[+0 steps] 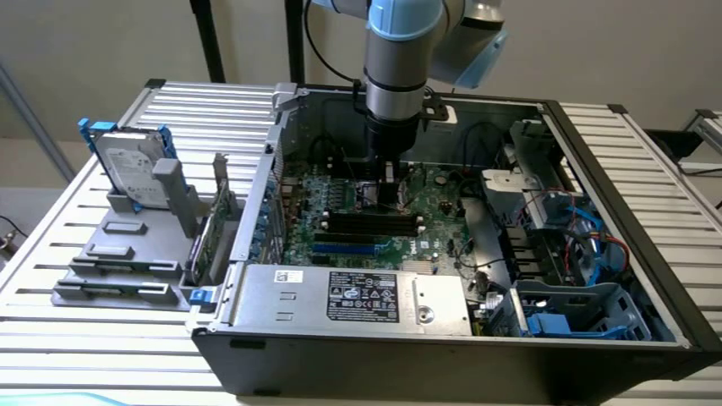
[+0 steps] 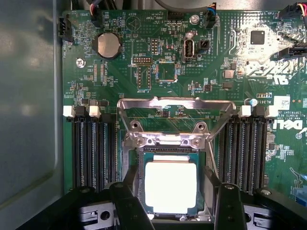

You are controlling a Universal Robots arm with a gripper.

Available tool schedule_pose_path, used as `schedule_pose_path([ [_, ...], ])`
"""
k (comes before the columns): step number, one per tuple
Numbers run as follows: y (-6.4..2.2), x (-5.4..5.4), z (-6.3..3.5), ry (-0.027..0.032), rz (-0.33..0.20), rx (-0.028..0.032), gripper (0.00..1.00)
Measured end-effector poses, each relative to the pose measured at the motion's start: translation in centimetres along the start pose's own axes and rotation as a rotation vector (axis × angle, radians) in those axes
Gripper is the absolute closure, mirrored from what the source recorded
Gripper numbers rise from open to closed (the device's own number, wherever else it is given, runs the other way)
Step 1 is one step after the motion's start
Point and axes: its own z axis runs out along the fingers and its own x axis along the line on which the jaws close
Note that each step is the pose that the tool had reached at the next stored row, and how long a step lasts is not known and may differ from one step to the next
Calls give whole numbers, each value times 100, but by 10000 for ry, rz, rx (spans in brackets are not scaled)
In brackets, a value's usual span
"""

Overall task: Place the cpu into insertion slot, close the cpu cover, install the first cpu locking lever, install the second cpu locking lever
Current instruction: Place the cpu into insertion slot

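Motherboard (image 2: 216, 57): cpu (image 2: 170, 187) seemingly in its socket

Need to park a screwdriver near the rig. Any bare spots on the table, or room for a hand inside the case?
Bare slats between the grey drive rack and the table's camera-side edge; more at the exterior view's right of the case. Inside is crowded: pincer over the cpu, memory slots flanking, cables beyond.
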Motion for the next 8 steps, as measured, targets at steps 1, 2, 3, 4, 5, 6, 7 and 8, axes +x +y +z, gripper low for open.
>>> schedule_pose_path([
  [1,0,6,0,0,-1,0,37],
  [2,0,10,0,1,-2,0,37],
  [3,0,15,0,0,-2,0,37],
  [4,0,21,0,1,-2,0,37],
  [5,0,25,0,1,-2,0,37],
  [6,0,29,0,0,-2,0,37],
  [7,0,33,0,0,-2,0,37],
  [8,0,36,0,0,-2,0,37],
])
